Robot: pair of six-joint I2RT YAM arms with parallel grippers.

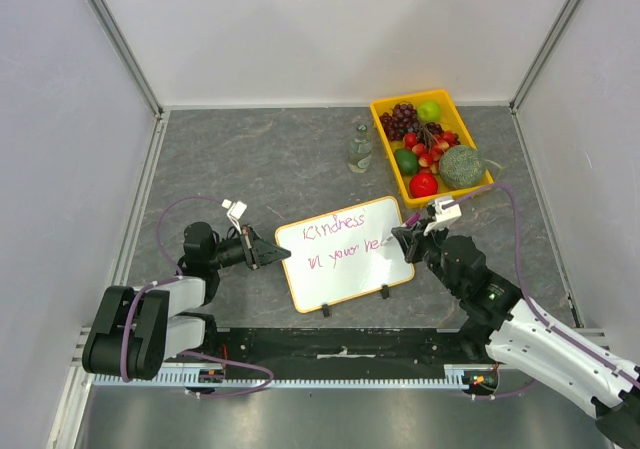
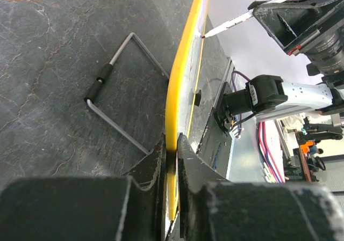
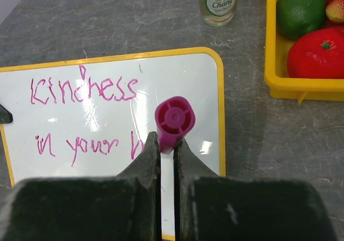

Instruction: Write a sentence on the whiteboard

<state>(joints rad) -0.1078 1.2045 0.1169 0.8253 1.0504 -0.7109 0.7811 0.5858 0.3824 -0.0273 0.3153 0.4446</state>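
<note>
The whiteboard (image 1: 345, 259), white with a yellow-orange rim, stands tilted on the table's middle. The sentence (image 1: 340, 241) in purple-pink reads "Kindness" and below it "in your h…"; it also shows in the right wrist view (image 3: 86, 117). My left gripper (image 1: 272, 255) is shut on the whiteboard's left edge; the rim (image 2: 180, 107) runs edge-on between its fingers. My right gripper (image 1: 408, 239) is shut on a marker (image 3: 173, 124) with a magenta end cap. The marker's tip (image 2: 204, 36) touches the board at the end of the second line.
A yellow fruit tray (image 1: 483, 182) with grapes, strawberries, limes and a red fruit stands at the back right. A small glass bottle (image 1: 360, 149) stands left of it. The board's wire stand (image 2: 115, 99) rests on the dark table behind the board.
</note>
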